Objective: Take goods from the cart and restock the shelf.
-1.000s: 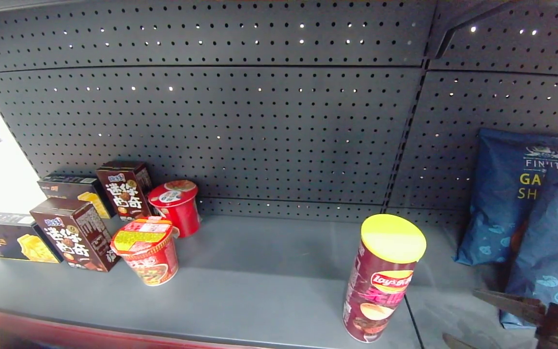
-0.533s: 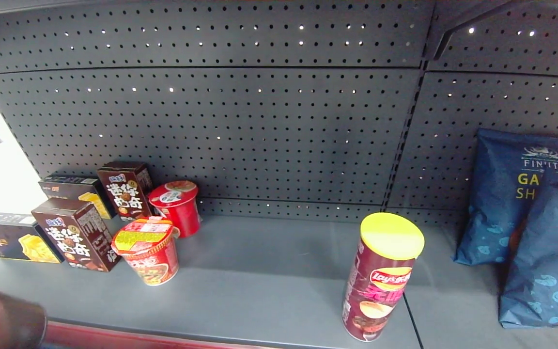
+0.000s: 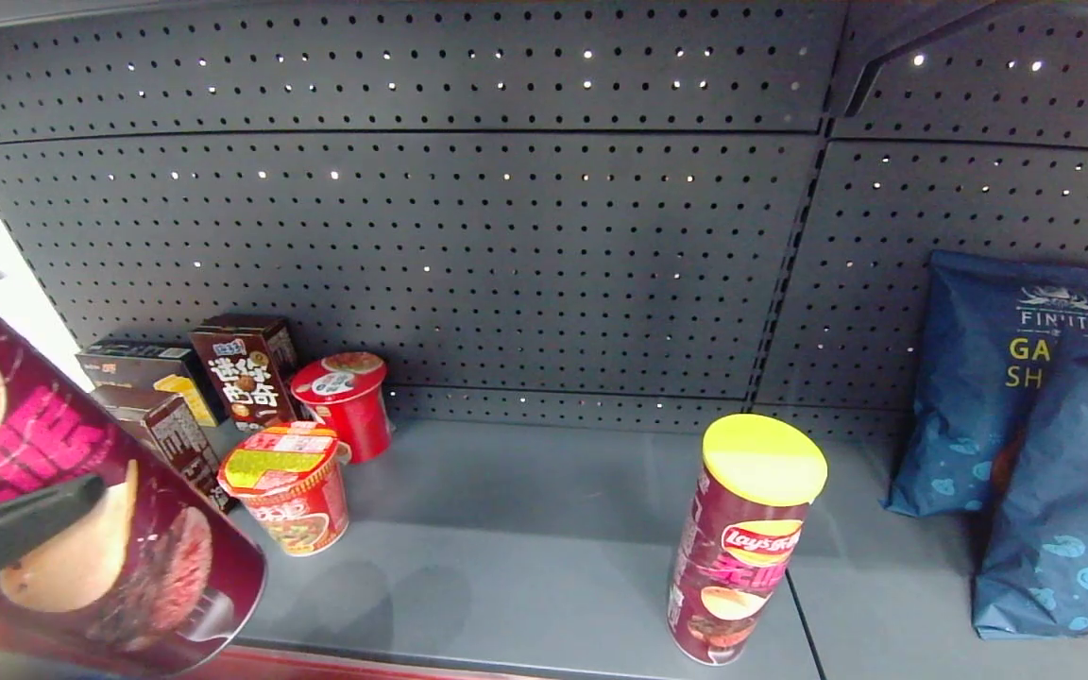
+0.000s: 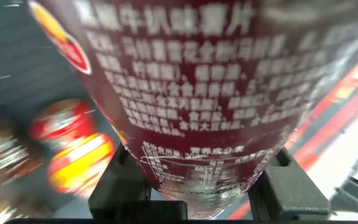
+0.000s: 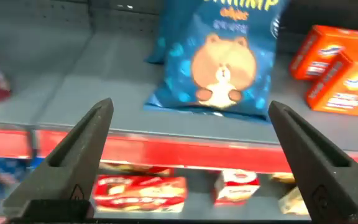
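A maroon chip can (image 3: 157,557) hangs tilted at the lower left, in front of the grey shelf (image 3: 525,576). My left gripper (image 4: 207,193) is shut on it, and one black finger (image 3: 15,529) crosses its side. The can's printed wall (image 4: 191,93) sits between both fingers in the left wrist view. A second chip can (image 3: 750,538) with a yellow lid stands upright right of the shelf's middle. My right gripper (image 5: 194,168) is open with nothing in it, off the shelf's front edge facing a blue bear bag (image 5: 219,62).
Two red noodle cups (image 3: 289,486) (image 3: 348,387) and dark boxes (image 3: 246,368) fill the shelf's left end. Blue snack bags (image 3: 1007,378) lean at the right. Orange boxes (image 5: 340,68) lie beside the bear bag. Bare shelf lies between the cups and the standing can.
The left arm has brought the held chip can up into the lower left of the head view, now covering the front boxes. The right gripper has dropped out of the head view's lower right.
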{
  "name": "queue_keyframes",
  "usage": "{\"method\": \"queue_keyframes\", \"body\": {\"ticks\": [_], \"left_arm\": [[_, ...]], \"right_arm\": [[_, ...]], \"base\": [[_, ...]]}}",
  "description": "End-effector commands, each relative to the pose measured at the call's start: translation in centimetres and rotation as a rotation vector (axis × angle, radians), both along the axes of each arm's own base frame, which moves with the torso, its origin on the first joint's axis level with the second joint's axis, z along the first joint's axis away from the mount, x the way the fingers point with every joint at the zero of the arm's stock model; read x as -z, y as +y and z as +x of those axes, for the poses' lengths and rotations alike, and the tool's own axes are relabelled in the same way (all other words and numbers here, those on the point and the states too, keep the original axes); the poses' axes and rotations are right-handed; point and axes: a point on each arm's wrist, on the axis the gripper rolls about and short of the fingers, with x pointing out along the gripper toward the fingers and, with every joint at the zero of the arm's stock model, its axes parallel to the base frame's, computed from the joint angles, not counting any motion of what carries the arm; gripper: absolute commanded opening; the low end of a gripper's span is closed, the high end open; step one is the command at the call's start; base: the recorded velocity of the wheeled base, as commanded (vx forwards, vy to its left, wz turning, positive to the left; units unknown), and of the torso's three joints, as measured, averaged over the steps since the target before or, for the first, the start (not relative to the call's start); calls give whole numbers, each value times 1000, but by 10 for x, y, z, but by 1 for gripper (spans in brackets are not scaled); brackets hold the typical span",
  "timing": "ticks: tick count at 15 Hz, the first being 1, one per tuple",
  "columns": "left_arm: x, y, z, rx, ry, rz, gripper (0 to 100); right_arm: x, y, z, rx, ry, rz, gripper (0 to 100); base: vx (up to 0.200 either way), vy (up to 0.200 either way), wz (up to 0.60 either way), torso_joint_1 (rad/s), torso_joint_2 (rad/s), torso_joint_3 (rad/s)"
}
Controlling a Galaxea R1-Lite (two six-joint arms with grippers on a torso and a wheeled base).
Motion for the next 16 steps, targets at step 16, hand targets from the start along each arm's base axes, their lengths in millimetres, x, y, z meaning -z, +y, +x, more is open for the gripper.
{"method": "queue_keyframes", "body": {"ticks": [16], "left_arm": [[30,-58,81,233,202,63,0]], "right_arm": [[34,-2,10,103,-47,-55,100]], "base": [[0,0,-75,0,1,0]]}}
